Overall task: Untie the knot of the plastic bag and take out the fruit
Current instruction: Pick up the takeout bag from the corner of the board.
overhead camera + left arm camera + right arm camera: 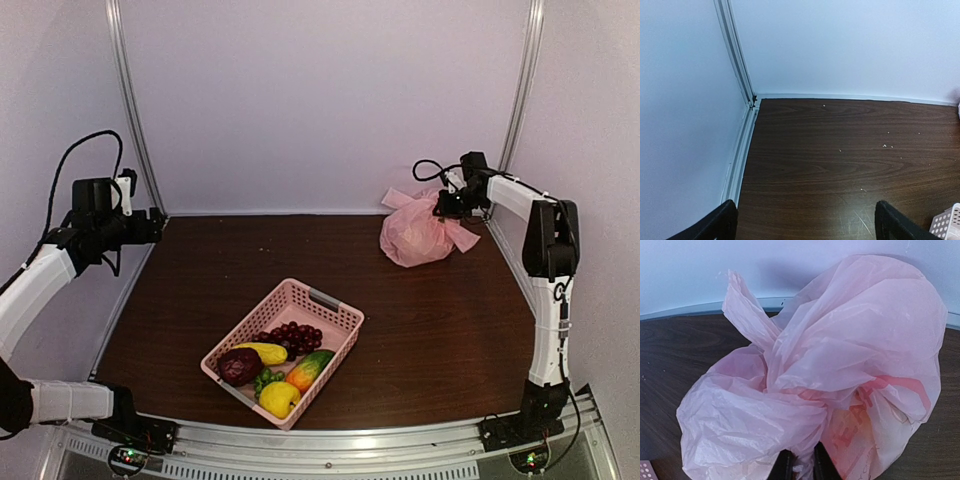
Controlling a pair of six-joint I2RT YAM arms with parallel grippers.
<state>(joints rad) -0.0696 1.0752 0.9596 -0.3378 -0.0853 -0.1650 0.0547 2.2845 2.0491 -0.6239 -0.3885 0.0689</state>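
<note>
Counter [420,330]: dark wood, carries everything.

Bag [415,240]: slumped directly under the right fingers [447,203], a long way from the left fingers [152,226]. It rests on its bulk with the gathered neck facing up. We judge that this is why the right arm comes in over the top, since the tie is the only part worth grabbing. No fruit is visible through the film. The reddish patches just ahead of the right fingers could be print, and we can't tell.

Basket [335,312]: well apart from both sets of fingers, with toy produce inside.

Knot [790,387]: just ahead of the right fingers, a twist of bunched film. One ear [745,310] sticks up and away to their left, and a bigger lobe balloons to their right. We read the tie's long axis as running across the fingers, not along them.

Right fingers: nearly closed, with a fold of pink film pinched between them, just short of the knot.

Left fingers: wide apart and empty, held high over bare counter. We read that as parked out of the way.
</note>
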